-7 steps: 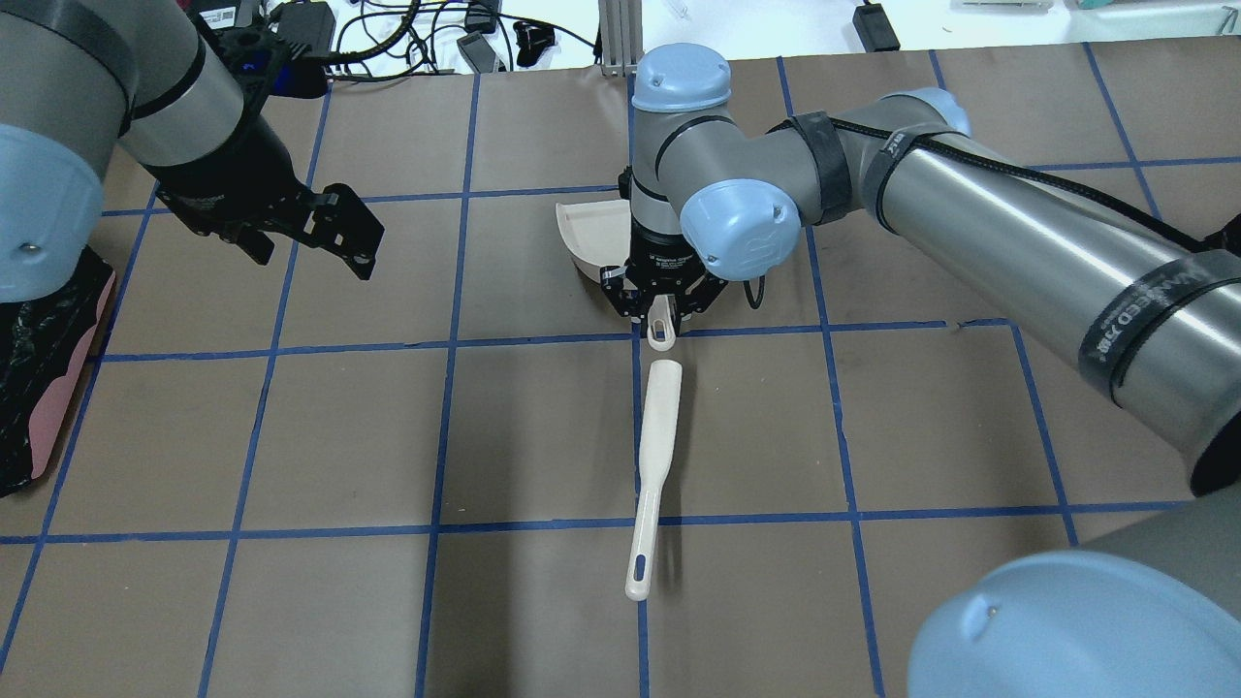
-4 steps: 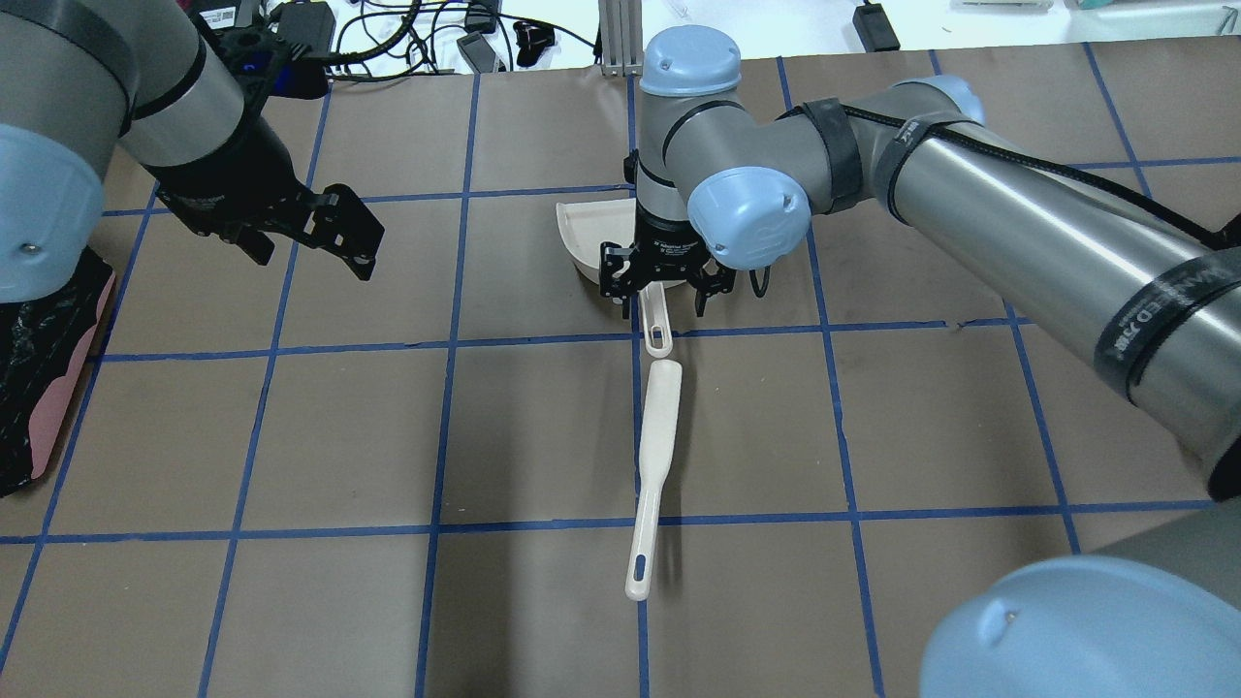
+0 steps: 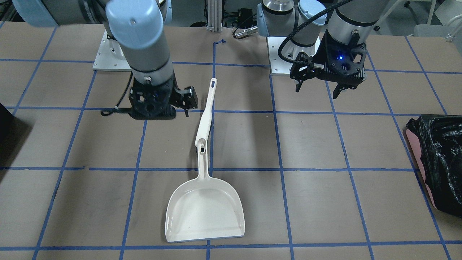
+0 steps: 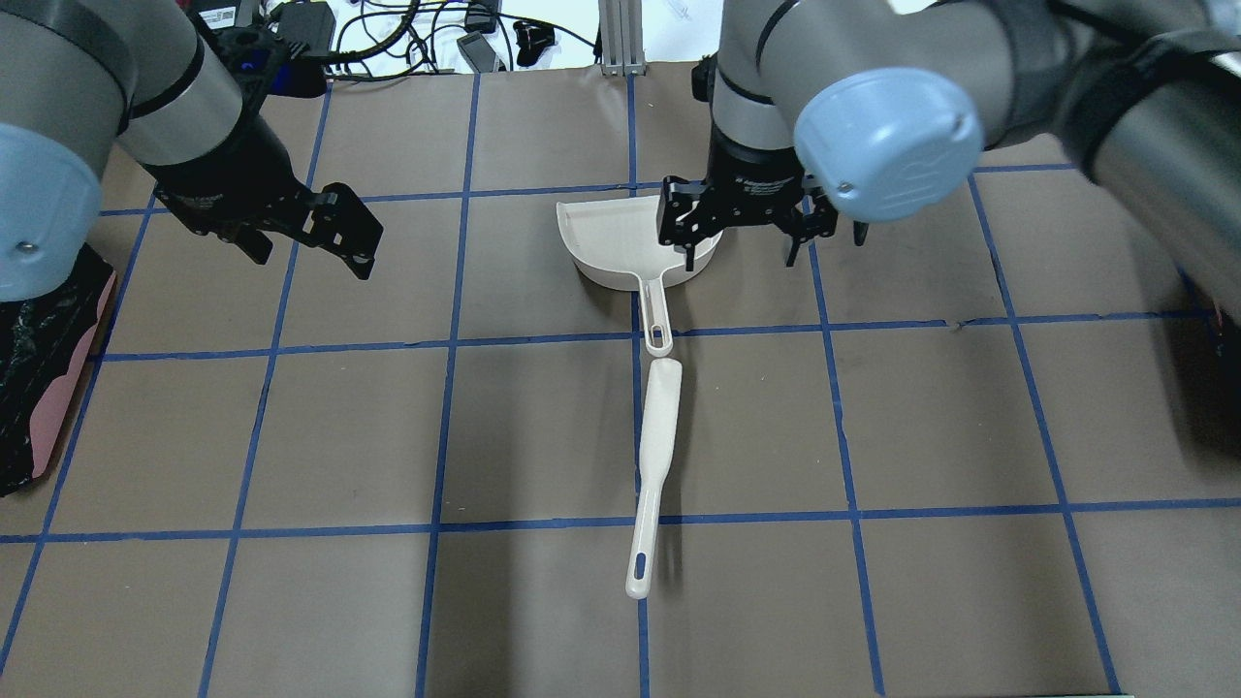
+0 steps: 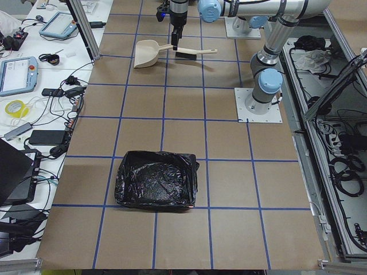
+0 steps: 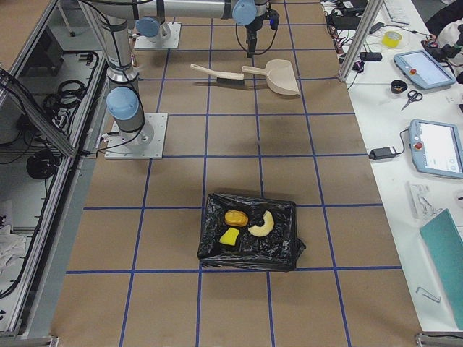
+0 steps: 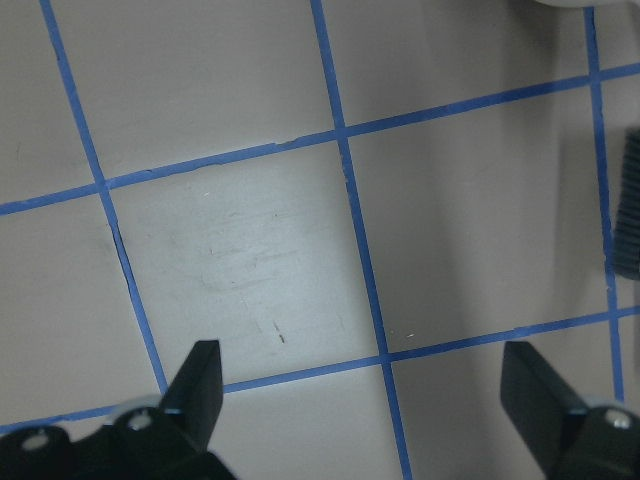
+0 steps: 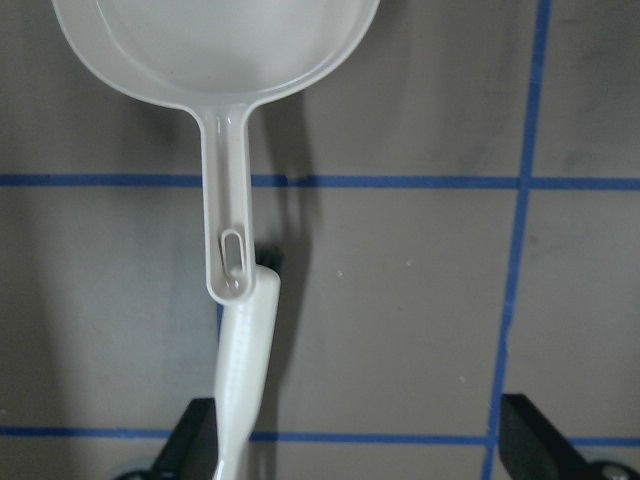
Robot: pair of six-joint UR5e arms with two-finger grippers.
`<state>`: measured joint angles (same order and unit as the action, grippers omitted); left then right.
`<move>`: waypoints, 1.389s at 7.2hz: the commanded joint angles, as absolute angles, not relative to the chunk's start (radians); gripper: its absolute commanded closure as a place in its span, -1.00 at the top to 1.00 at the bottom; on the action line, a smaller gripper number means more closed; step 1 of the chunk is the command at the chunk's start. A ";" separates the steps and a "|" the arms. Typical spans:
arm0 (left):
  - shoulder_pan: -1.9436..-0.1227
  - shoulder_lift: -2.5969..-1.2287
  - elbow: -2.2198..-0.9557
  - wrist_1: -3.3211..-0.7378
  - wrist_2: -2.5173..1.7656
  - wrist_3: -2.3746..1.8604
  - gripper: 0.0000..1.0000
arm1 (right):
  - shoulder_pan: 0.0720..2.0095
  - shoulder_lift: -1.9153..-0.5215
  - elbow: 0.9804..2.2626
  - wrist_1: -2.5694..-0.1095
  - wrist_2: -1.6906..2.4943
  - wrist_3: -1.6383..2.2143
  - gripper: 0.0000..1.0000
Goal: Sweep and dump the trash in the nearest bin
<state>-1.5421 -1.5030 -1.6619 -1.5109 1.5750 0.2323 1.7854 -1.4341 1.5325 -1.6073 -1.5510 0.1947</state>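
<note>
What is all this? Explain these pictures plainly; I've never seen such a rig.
Two robot arms work at a brown table. One camera looks down from behind them, one faces them, two watch from the table's ends, one sits on each wrist. The left gripper and right gripper have fingers spread, holding nothing. A white dustpan and brush lie end to end on the table. Near the robot's right end, a black bin holds a yellow wedge, a brown roll and a croissant.

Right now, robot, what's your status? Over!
Left gripper open, empty. Right gripper open, empty. Trash sits in black bin. Dustpan and brush lie on table.
</note>
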 commanded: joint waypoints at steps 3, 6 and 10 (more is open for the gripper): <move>-1.540 -1.505 -1.663 -1.511 1.568 0.186 1.00 | 1.579 -1.669 1.539 -1.348 -1.568 -0.092 1.00; -1.542 -1.499 -1.661 -1.511 1.571 0.163 1.00 | 1.580 -1.686 1.534 -1.342 -1.566 -0.081 1.00; -1.542 -1.476 -1.661 -1.514 1.572 0.187 1.00 | 1.580 -1.678 1.537 -1.491 -1.585 -0.037 1.00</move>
<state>-1.5416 -1.4816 -1.6607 -1.5133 1.5736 0.1812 1.5804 -1.6784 1.5356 -1.4584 -1.5827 -0.0447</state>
